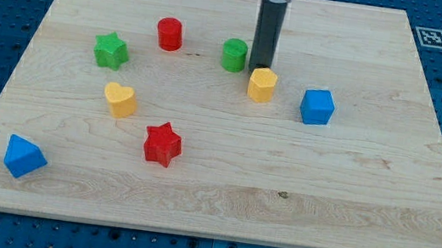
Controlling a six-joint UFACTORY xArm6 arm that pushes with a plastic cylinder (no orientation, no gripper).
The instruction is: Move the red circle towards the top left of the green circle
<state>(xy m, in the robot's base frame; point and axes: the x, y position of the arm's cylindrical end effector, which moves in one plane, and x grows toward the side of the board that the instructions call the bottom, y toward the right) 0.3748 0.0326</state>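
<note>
The red circle (169,33) stands on the wooden board at the view's upper middle-left. The green circle (234,55) stands to its right, a block's width or so away. My tip (258,68) is the lower end of the dark rod that comes down from the view's top. It rests just right of the green circle and just above the yellow hexagon (262,85). The tip is well to the right of the red circle, with the green circle between them.
A green star (111,50) sits left of the red circle. A yellow heart (121,100) and a red star (162,144) lie lower left. A blue cube (317,107) is at the right, a blue triangle (24,157) at the lower left.
</note>
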